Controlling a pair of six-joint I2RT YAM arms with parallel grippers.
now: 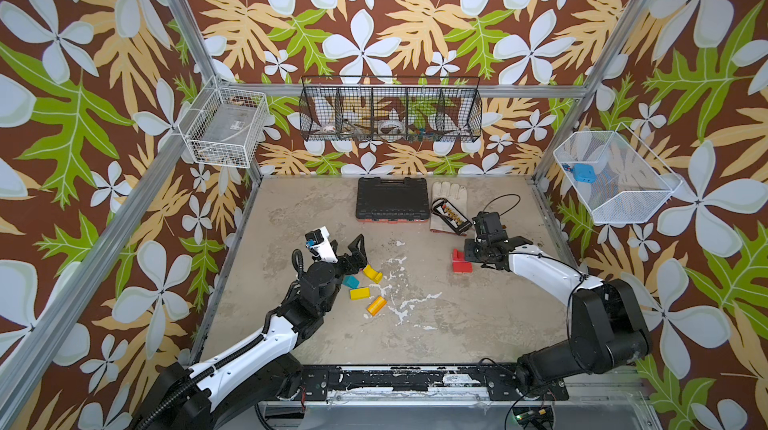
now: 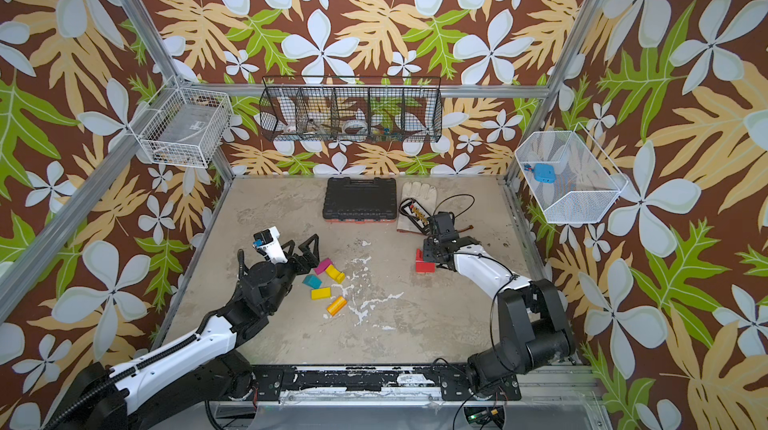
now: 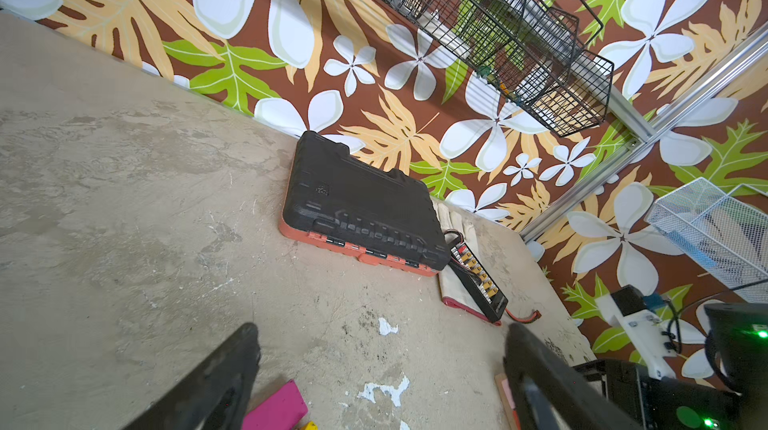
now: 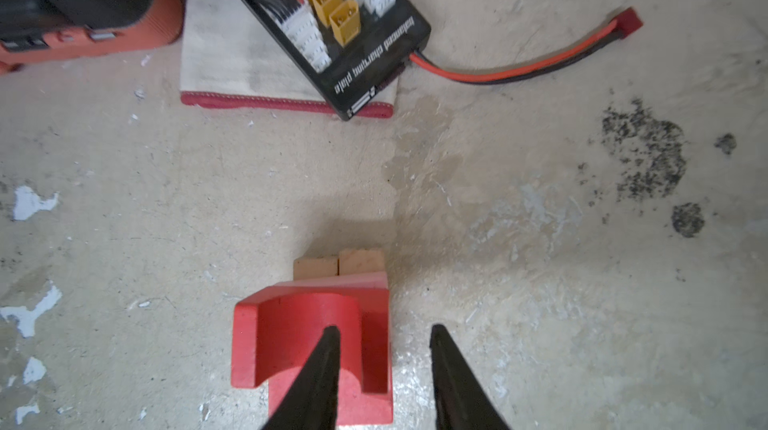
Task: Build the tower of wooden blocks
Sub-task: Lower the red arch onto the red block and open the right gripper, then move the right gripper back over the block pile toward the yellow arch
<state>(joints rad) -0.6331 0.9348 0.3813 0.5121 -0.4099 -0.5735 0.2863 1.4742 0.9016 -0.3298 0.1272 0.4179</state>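
The tower stands right of the middle: a red arch (image 4: 311, 336) with its hollow up, on a red block (image 4: 357, 403) over two tan planks (image 4: 338, 266); in both top views it shows as a small red stack (image 1: 460, 262) (image 2: 424, 262). My right gripper (image 4: 384, 327) is open, one finger inside the hollow and the other outside the arch wall. Loose wood blocks lie left of the middle: a magenta brick (image 2: 322, 266) (image 3: 276, 409), a yellow arch (image 1: 372, 273), a teal block (image 1: 350, 281), a yellow brick (image 1: 360, 293) and an orange half-cylinder (image 1: 376, 305). My left gripper (image 1: 360, 251) (image 3: 381, 326) hangs open and empty over the magenta brick.
A black tool case (image 1: 392, 199) lies at the back of the table. Beside it, close behind the right gripper, a white glove (image 1: 446, 195) carries a black charging board (image 4: 357, 33) with a red lead. Wire baskets (image 1: 390, 110) hang on the walls.
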